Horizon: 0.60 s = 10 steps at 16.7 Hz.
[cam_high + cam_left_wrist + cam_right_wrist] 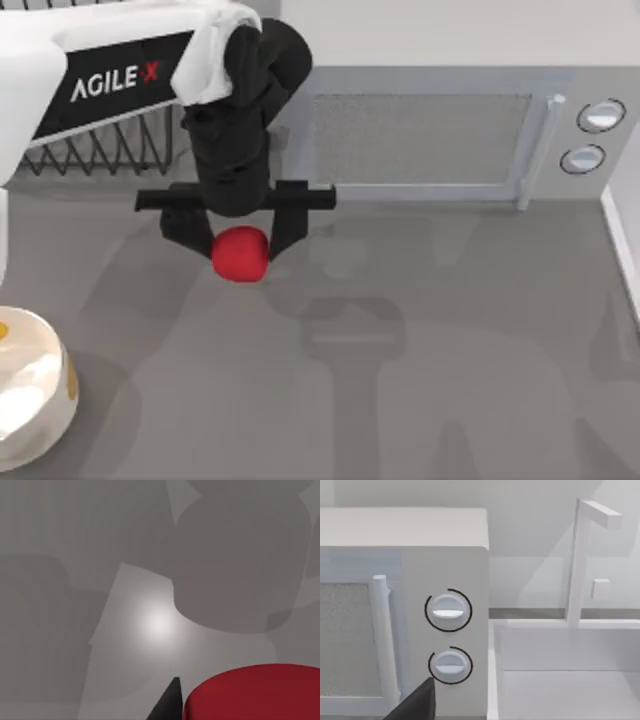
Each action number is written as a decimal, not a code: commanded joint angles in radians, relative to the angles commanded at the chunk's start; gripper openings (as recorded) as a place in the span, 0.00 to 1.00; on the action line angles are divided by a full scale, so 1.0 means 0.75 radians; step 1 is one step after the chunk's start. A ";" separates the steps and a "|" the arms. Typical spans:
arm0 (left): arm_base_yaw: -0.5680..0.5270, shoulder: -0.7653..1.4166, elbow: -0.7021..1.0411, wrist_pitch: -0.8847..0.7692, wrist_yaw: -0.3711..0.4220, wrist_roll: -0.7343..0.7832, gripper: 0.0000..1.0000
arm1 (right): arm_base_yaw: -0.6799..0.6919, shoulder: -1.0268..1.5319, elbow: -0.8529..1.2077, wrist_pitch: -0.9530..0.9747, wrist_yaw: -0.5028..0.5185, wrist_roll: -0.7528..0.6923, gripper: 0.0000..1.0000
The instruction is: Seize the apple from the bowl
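The apple (240,253), a smooth bright red blob, sits between the two black fingers of the left claw (238,243), which is clamped on it from either side; in the top view it lies at about ten o'clock from the middle of the grey bench (430,370). The left wrist view shows the apple's red dome (255,692) close up, with one dark fingertip (167,704) just beside it and the bare bench surface (125,580) beyond, crossed by broad soft shadows. Whether the apple touches the bench cannot be told.

The left arm (120,75), white with a black panel, reaches in from the ten o'clock corner of the top view. The bowl (30,400), glossy cream-white with small yellow marks, stands at eight o'clock on the bench, well apart from the apple and cut by the picture's edge. A black wire rack (100,150) stands behind the arm at ten o'clock.

A white microwave (420,140) stands along the twelve o'clock edge, its door handle (540,150) and two round knobs (592,135) toward one o'clock. The right wrist view faces the same microwave (445,570), its knobs (448,611) and a white sink basin (570,680) just beside it with a tall white tap (577,560). One dark finger (417,704) of the right claw shows at that picture's edge; its state cannot be told.
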 joint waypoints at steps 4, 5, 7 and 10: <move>0.000 0.000 0.000 0.000 0.000 0.000 0.68 | 0.000 0.000 0.000 0.000 0.000 0.000 1.00; 0.000 0.000 0.000 0.000 0.000 0.000 0.75 | 0.000 0.000 0.000 0.000 0.000 0.000 1.00; 0.000 0.000 0.000 0.000 0.000 0.000 0.90 | 0.000 0.000 0.000 0.000 0.000 0.000 1.00; 0.000 0.000 0.000 0.000 0.000 0.000 1.00 | 0.000 0.000 0.000 0.000 0.000 0.000 1.00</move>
